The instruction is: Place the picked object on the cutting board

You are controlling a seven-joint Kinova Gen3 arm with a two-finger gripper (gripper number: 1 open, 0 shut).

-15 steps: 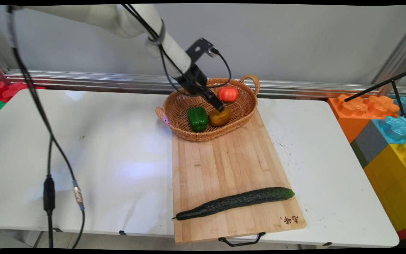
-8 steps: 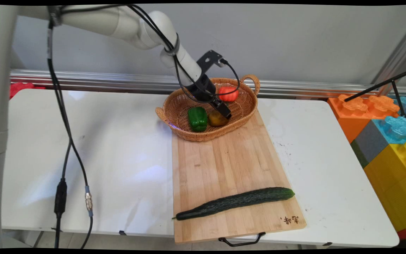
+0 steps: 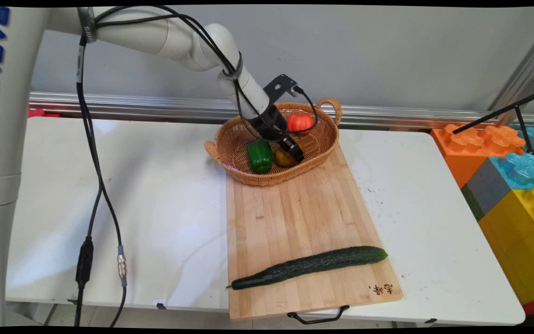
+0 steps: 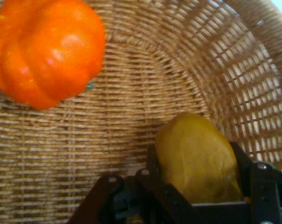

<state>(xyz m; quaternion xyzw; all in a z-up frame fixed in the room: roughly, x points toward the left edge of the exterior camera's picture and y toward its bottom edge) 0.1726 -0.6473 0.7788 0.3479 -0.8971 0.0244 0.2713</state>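
White table w/ grey wall behind; aluminium rail along far edge. Wooden cutting board laid lengthwise on table, reaching from pincer's position toward camera. Wicker basket w/ two loop handles sitting on board's far end, partly overhanging onto table.

Pincer lowered into basket, angled down toward near-right wall. Fingers set either side of yellow-brown pear-like fruit; in hand view fruit sits between them, filling the gap, contact on both sides apparent. Gripping the fruit, as far as visible. Fruit still low in basket, near the weave; cannot tell whether lifted clear of basket floor.

Orange-red tomato-like fruit just behind pincer, toward far rim; apart from fingers; in hand view at upper left. Green bell pepper just to camera-left of pincer, close beside held fruit; contact btwn the two not discernible.

Cucumber, dark green, well apart from pincer, lying across board's near end, slightly diagonal, stem tip at board's left edge. Burnt-in mark at board's near-right corner; black handle on near edge.

Coloured foam blocks (orange, blue, grey, yellow) stacked far right of pincer, off table. Black cables hanging from arm at camera-left.
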